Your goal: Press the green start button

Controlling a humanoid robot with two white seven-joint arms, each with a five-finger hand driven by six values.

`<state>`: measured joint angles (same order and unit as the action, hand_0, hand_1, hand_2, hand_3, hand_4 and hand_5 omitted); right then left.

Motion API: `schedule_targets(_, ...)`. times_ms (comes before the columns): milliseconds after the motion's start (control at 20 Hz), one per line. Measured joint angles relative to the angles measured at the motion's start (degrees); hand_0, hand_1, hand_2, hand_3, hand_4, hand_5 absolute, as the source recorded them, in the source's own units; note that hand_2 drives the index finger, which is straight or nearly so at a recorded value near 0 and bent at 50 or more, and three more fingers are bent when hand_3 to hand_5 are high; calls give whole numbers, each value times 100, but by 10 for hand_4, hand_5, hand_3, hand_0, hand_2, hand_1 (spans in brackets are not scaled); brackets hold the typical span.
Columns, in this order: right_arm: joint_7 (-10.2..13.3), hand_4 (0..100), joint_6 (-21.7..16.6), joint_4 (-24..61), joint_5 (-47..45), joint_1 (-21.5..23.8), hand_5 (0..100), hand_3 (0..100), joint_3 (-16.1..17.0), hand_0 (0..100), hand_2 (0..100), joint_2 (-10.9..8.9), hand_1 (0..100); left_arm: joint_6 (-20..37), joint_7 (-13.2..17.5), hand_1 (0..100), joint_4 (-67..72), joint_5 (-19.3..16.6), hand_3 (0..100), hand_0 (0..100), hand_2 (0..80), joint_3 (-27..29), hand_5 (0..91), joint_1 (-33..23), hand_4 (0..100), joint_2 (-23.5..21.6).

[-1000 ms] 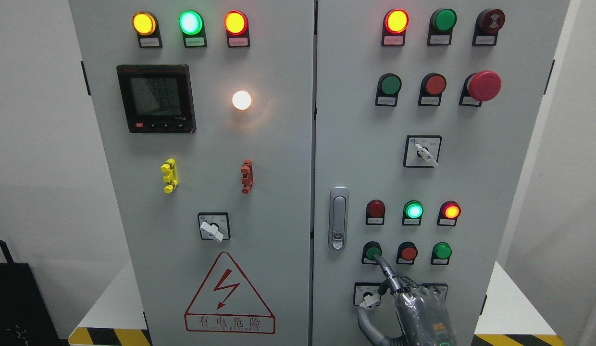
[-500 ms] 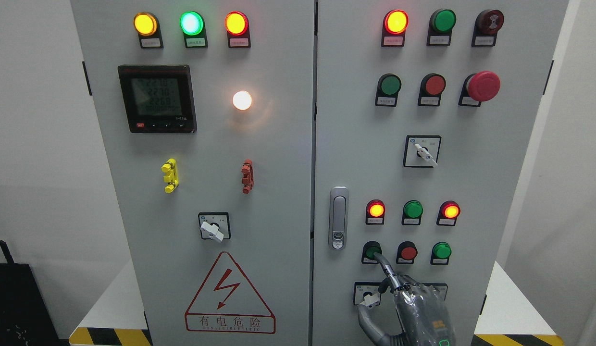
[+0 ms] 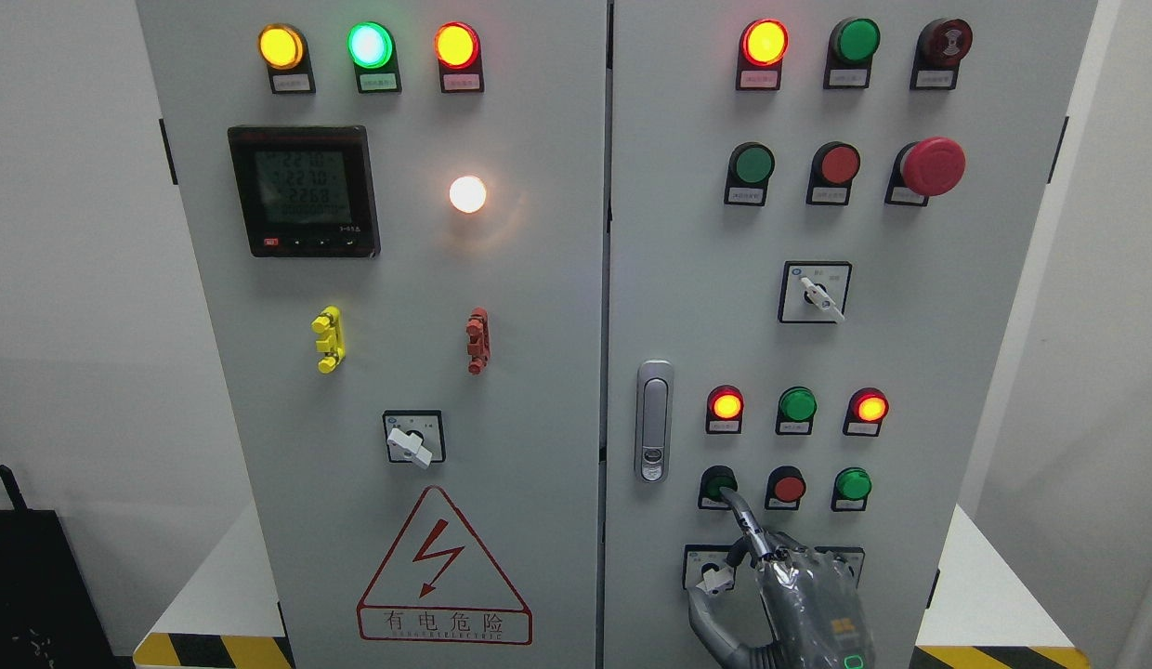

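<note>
The right hand (image 3: 799,595) is sitting at the cabinet's (image 3: 557,307) lower right, its fingertip (image 3: 726,499) touching the start button (image 3: 718,484), right of the door handle (image 3: 654,421).

Right hand (image 3: 799,595) with index finger on green button (image 3: 718,483), red lamp (image 3: 726,405) lit above on cabinet (image 3: 557,279).

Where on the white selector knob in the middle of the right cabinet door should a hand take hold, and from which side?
Pinch the white selector knob across the two long flanks of its lever, coming straight at the door from the front. The lever stands out from its black square plate and points down to the right, so thumb and finger likely sit best on either side of that slanted bar.
</note>
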<state>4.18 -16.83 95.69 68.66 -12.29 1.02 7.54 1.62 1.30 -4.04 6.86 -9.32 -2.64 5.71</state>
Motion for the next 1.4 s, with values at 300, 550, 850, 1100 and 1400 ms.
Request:
schedule_targets(300,-35,637,-39,78,-125,45,696,593,-44,520,0,4,357,0,0,556,0,0,0,120,0,0,0,0,0,0)
schedule_targets(550,-49,636,-71,202,-262,144,696,594,-64,535,0,7,362,0,0,556,0,0,0,120,0,0,0,0,0,0)
schedule_targets(850,-65,625,-95,432,-550,384,662,594,-80,570,0,9,370,0,0,556,0,0,0,120,0,0,0,0,0,0)
schedule_targets(1100,-58,582,-98,637,-1067,640,570,537,-88,615,0,9,375,0,0,556,0,0,0,120,0,0,0,0,0,0)
schedule_targets(1400,-27,501,-34,889,-2010,1022,450,467,-92,662,0,10,373,0,0,556,0,0,0,120,0,0,0,0,0,0)
